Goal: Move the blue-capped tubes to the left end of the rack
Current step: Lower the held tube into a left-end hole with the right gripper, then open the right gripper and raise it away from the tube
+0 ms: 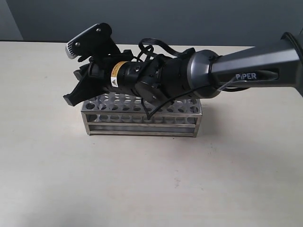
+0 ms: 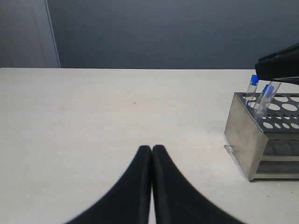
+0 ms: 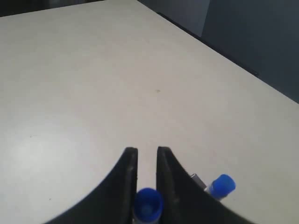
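The right arm [image 1: 246, 71] stretches almost flat across the rack [image 1: 142, 118] from the right side, with the wrist tipped down so the right gripper [image 1: 75, 97] sits over the rack's left end. Its fingers are nipped in on one of the blue-capped tubes [image 3: 148, 205], which leans in a hole there. A second tube [image 2: 253, 81] stands upright just beside it. The left gripper [image 2: 152, 148] is out over the table [image 2: 93, 116] with its fingers pressed together, well apart from the rack.
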`<state>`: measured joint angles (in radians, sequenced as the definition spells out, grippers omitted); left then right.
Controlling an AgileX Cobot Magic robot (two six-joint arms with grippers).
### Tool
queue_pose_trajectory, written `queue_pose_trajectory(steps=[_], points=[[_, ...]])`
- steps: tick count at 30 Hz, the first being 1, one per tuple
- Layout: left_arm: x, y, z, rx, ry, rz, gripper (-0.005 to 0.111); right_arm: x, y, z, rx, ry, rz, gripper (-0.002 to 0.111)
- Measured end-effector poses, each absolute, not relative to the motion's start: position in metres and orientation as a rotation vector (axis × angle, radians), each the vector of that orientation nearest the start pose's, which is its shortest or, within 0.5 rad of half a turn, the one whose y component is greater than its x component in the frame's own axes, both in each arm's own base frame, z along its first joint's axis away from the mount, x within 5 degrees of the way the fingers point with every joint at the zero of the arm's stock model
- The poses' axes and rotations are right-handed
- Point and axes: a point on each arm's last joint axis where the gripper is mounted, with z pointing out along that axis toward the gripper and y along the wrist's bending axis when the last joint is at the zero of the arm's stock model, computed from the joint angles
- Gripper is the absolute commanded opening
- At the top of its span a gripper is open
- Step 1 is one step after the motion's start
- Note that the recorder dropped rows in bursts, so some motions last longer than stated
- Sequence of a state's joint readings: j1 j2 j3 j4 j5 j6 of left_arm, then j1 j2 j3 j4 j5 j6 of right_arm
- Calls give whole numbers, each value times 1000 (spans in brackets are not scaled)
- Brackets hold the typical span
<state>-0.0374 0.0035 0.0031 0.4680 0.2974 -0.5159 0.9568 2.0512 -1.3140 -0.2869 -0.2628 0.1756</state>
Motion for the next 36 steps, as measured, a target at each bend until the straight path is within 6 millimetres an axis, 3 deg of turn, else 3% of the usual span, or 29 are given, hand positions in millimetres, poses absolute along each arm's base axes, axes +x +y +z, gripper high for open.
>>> queue_pose_trajectory(steps=[8, 13, 22, 25, 30, 36], points=[[55, 10, 188, -121, 1752, 41, 1, 261, 380, 186, -1000, 1769, 651, -1], [55, 10, 188, -121, 1752, 41, 1, 263, 381, 170, -967, 1840, 652, -1], [55, 10, 188, -121, 1752, 41, 1, 263, 380, 160, -1012, 1869, 609, 0], [55, 10, 188, -121, 1752, 41, 1, 263, 380, 160, -1013, 1871, 608, 12], [55, 10, 188, -121, 1752, 41, 1, 261, 378, 155, -1048, 1912, 571, 45], [55, 10, 188, -121, 1752, 41, 1, 261, 374, 161, -1057, 1936, 549, 42]])
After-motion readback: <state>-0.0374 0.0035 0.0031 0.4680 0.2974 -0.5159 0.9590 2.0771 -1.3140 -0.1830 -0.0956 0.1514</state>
